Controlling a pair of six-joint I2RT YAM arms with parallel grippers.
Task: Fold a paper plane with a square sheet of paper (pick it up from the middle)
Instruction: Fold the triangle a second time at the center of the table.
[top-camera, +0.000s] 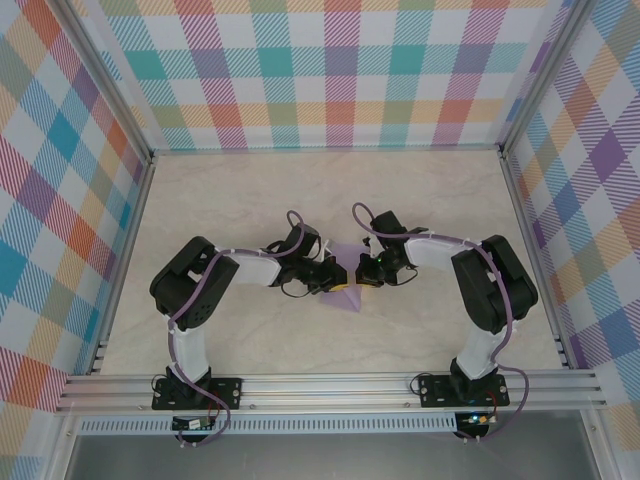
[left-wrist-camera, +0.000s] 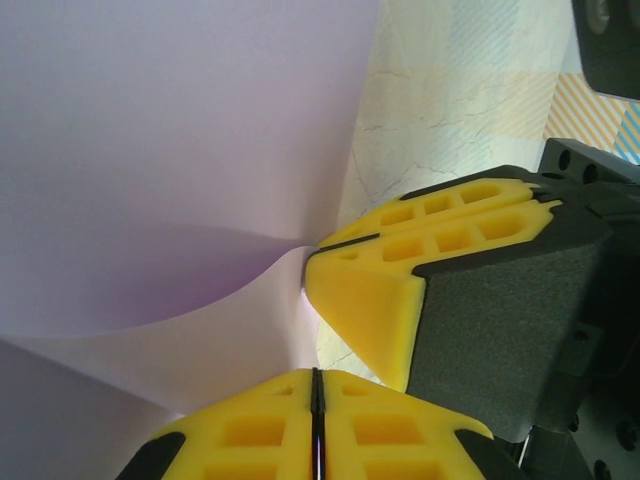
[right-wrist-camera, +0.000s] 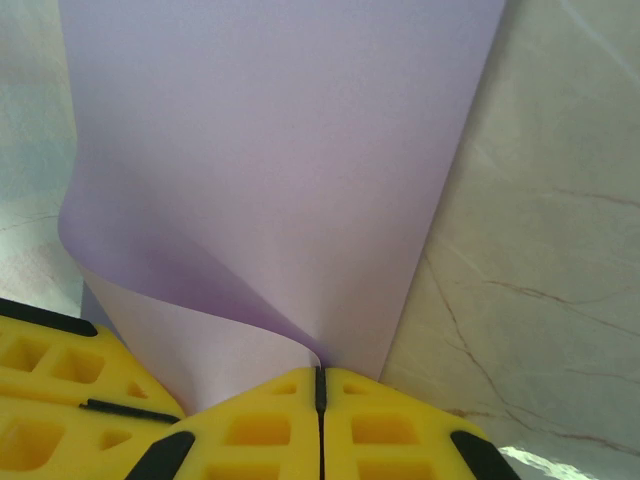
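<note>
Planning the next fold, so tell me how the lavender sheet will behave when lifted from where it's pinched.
Probably floppy: the lavender sheet curls where the right fingers pinch it. Likely light, being so thin. A push would probably buckle it, as the bend by the left fingers suggests.

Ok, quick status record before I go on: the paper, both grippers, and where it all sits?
paper: pale lavender square paper sheet, bowed into a soft curl near the pinch, no plane shape yet
left: left gripper shut on the sheet's edge
right: right gripper shut on the same sheet, fingertips close beside the left one's
place: middle of the pale marble-patterned tabletop
creases: none sharp that I can see
</note>
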